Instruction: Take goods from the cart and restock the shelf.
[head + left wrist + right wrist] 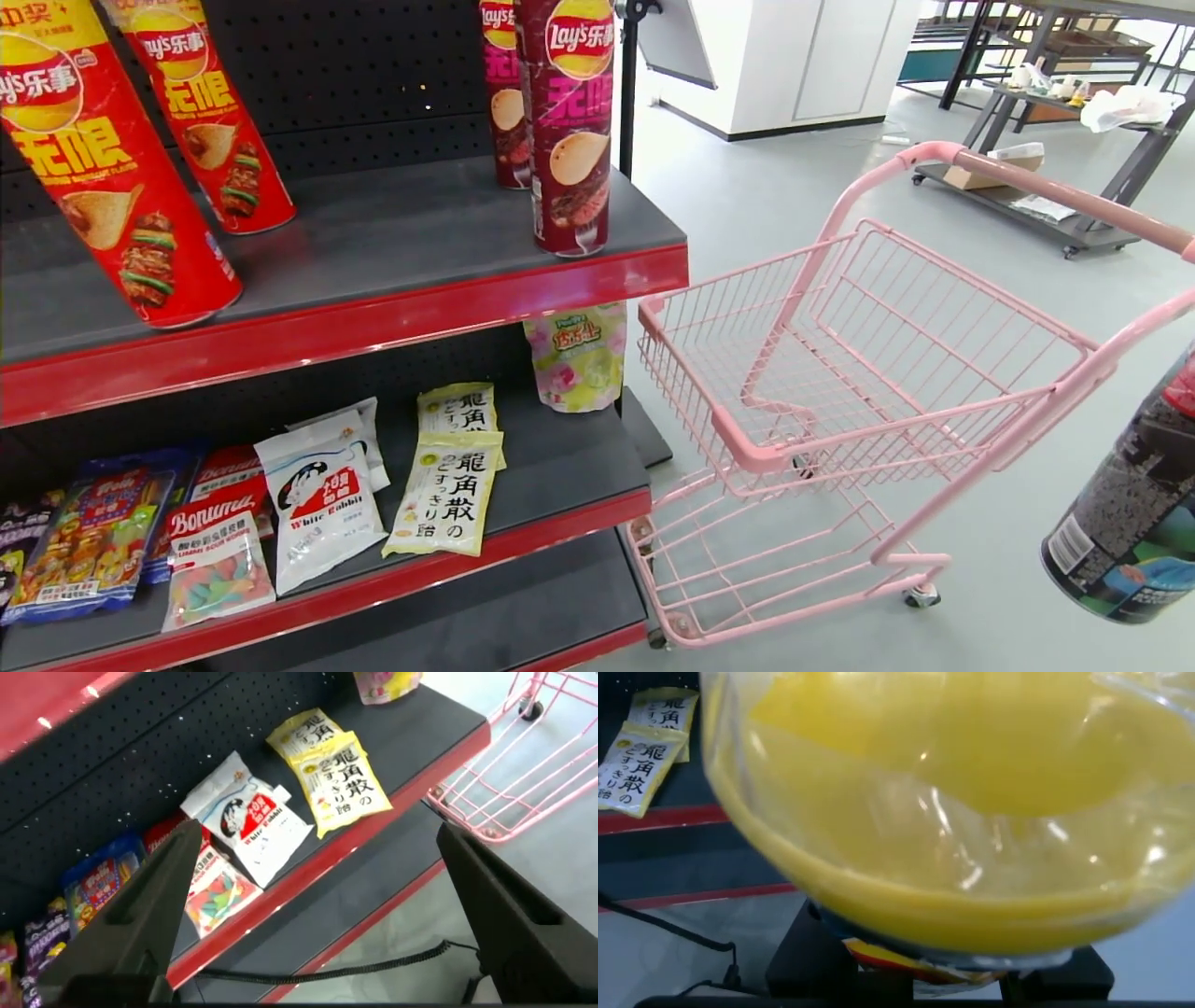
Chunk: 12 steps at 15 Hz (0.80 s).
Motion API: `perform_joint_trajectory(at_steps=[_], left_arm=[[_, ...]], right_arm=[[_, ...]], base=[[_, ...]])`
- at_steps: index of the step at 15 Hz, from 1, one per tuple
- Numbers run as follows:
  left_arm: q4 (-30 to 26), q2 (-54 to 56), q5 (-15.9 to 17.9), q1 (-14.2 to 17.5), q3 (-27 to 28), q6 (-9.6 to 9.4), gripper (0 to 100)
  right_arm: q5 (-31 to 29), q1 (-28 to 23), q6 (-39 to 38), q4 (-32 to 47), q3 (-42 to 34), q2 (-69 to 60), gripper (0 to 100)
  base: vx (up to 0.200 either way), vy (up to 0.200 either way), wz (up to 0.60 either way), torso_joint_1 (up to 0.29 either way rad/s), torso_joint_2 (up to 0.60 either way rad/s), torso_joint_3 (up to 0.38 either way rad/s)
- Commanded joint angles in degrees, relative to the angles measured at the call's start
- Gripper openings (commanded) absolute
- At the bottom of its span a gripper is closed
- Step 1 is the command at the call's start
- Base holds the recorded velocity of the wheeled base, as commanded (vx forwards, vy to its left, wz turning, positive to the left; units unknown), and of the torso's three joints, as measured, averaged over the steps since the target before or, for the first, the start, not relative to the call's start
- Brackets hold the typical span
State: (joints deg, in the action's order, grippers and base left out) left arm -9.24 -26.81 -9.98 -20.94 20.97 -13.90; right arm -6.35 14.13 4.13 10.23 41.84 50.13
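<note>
A tall dark chip can [1134, 523] with a yellow lid [943, 812] hangs in the air to the right of the pink cart [747, 453], level with its handle post. My right gripper [924, 952] is shut on it, and the can hides most of the fingers. The cart's basket holds nothing. My left gripper [308, 905] is open and empty, hanging in front of the lower shelf [308, 891], its dark fingers [140, 915] spread wide. On the upper shelf [373, 233] stand red chip cans [103, 168] at the left and maroon ones [569, 121] at the right end.
The lower shelf carries flat candy bags: a white one [317, 509], yellow ones [448, 495], and a pink-green pouch [577, 359] standing at the right end. Bare room lies on the upper shelf between the can groups. Wheeled racks [1027, 196] stand beyond the cart.
</note>
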Motion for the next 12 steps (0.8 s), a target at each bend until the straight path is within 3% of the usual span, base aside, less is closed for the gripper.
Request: perform_joint_trajectory(at_steps=[1, 10, 12], left_arm=[[0.0, 0.4, 0.0, 0.0, 0.0, 0.01, 100], [-0.1, 0.2, 0.1, 0.0, -0.3, 0.01, 100], [-0.1, 0.4, 0.0, 0.0, -0.3, 0.01, 100]], right_arm=[[0.0, 0.0, 0.1, 0.1, -0.3, 0.2, 0], [0.7, 0.5, 1.3, -0.2, -0.6, 0.7, 0], [3.8, 0.5, 1.6, -0.3, -0.5, 0.8, 0]], base=[[0.000, 0.000, 0.00, 0.110, -0.46, -0.320], [0.000, 0.000, 0.00, 0.175, -0.54, -0.364], [0.000, 0.000, 0.00, 0.239, -0.60, -0.378]])
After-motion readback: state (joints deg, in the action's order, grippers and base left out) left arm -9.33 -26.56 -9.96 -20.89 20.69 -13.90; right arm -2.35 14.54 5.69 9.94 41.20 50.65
